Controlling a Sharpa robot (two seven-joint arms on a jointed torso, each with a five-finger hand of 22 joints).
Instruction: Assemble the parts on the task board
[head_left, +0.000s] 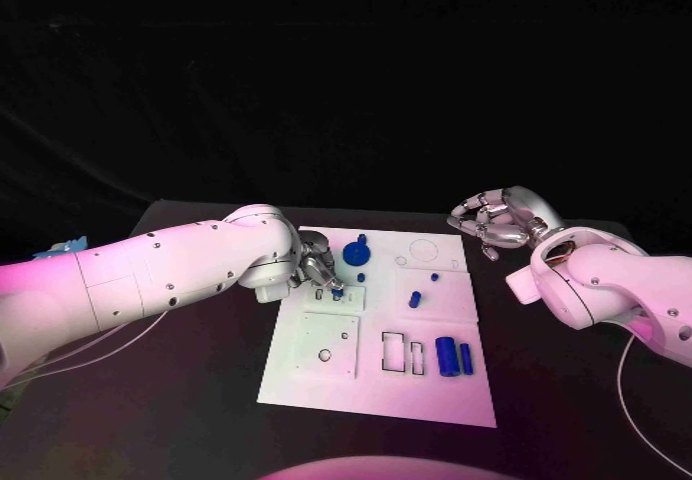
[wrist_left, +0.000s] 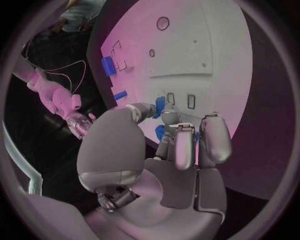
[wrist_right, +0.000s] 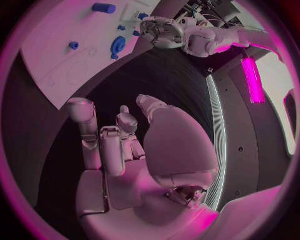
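A robotics lab or test bench, set up like a darkened studio. A black table (head_left: 173, 400) stands before a black backdrop (head_left: 346, 90), and pink coloured light falls over the whole scene. On the table lies a white task board (head_left: 433, 395) with outlined slots, a fixture made for assembly trials. Thin cables (head_left: 87, 355) trail across the table left of the board.

White task board (head_left: 433, 390) with blue parts (head_left: 447, 356) (black outlines), on black table (head_left: 188, 400).
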